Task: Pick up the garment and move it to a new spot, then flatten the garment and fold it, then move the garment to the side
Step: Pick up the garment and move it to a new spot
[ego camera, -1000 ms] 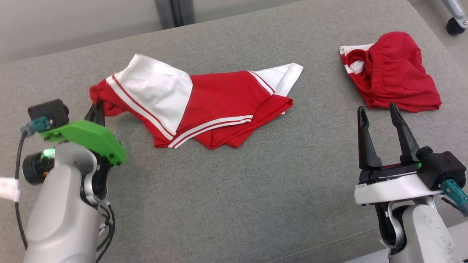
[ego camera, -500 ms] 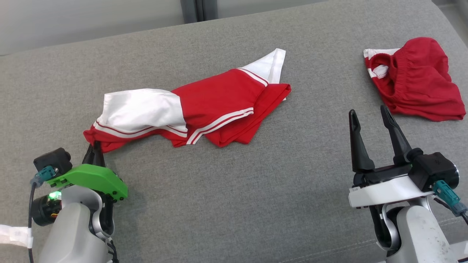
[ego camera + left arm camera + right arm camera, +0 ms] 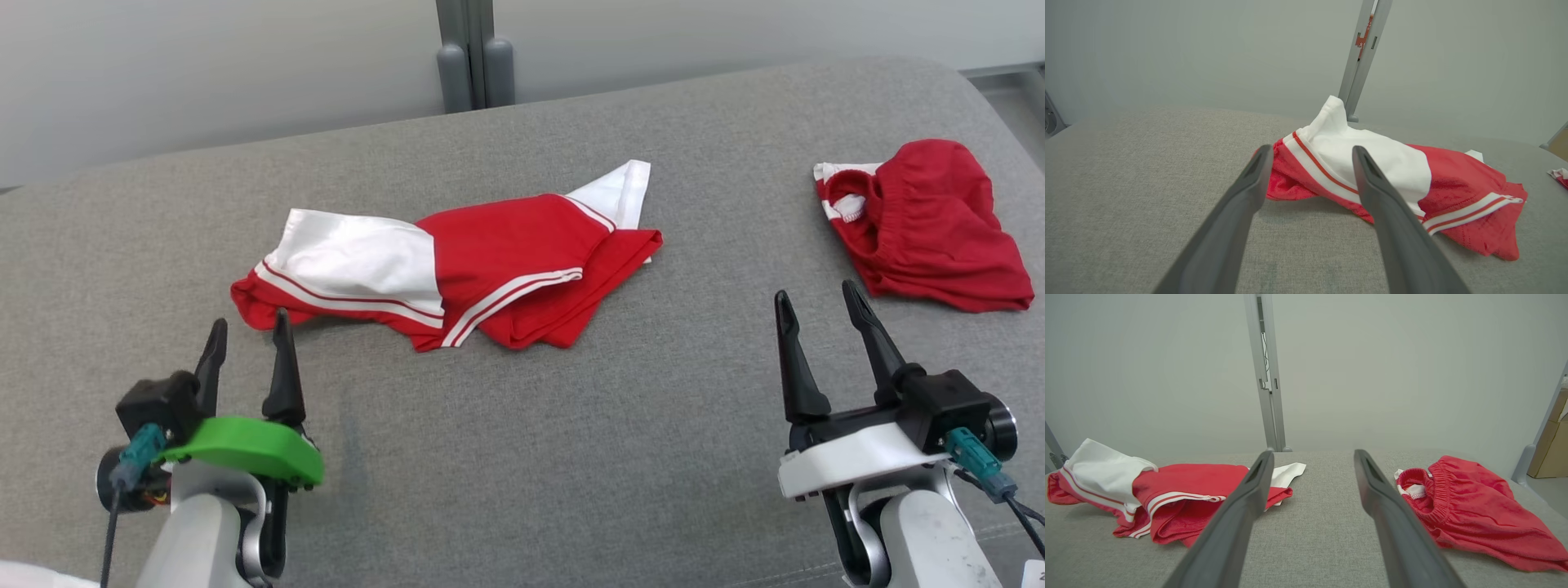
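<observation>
The garment, red with white panels and stripes, lies crumpled and partly doubled over in the middle of the grey cushion. My left gripper is open, its tips just short of the garment's red left corner and holding nothing. In the left wrist view the garment lies right beyond the open left gripper. My right gripper stands open and empty at the lower right, well apart from the garment. The right wrist view has the garment to the left of the open right gripper.
A second, mostly red piece with an elastic waistband lies bunched at the far right, just beyond my right gripper. A grey post rises behind the cushion's back edge against a pale wall. A cardboard box stands off to the right.
My left gripper, which was shut on the garment's left corner and dragging it nearer, has opened and let it go. The head camera has tilted. The right gripper stays open.
</observation>
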You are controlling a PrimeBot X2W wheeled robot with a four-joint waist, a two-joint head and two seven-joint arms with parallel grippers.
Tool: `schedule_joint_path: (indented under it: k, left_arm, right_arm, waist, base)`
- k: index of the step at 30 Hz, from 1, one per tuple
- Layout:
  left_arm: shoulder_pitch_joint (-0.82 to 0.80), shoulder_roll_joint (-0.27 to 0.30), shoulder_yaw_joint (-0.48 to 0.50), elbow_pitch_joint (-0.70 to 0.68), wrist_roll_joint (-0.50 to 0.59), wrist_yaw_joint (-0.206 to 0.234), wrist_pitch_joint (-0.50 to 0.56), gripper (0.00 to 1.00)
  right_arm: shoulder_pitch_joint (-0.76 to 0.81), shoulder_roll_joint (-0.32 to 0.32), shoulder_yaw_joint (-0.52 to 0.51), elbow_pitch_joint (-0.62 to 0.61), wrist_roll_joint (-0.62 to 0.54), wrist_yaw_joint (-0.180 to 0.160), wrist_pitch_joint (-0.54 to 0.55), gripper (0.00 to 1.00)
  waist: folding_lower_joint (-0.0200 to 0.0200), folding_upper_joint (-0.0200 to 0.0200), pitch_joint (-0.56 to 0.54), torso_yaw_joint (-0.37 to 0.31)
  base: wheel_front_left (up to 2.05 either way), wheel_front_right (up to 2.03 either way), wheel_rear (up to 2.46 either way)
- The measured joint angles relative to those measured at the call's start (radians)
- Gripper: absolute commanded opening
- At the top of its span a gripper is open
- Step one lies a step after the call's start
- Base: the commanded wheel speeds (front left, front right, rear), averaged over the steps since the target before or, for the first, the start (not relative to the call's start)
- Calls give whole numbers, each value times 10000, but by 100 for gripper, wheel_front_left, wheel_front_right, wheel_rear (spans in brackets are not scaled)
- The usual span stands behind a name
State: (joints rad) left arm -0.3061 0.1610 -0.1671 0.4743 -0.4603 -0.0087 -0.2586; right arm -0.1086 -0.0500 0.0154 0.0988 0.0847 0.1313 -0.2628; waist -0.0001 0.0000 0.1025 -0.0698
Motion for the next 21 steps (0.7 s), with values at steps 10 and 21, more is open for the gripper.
schedule_joint_path:
  k: [10, 21]
  left_arm:
    - [2527, -600, 663, -2192, 688, 127, -40, 100]
    - [3389, -863, 951, -2685, 1089, 48, -38, 100]
  right_arm:
    - [665, 0, 50, 364, -163, 2, 2, 100]
    - [1060, 2, 351, 460, 245, 2, 2, 100]
  waist:
    - [1, 0, -858, 444]
    - [0, 0, -1223, 714]
  base:
    - [0, 0, 0]
    - [0, 0, 0]
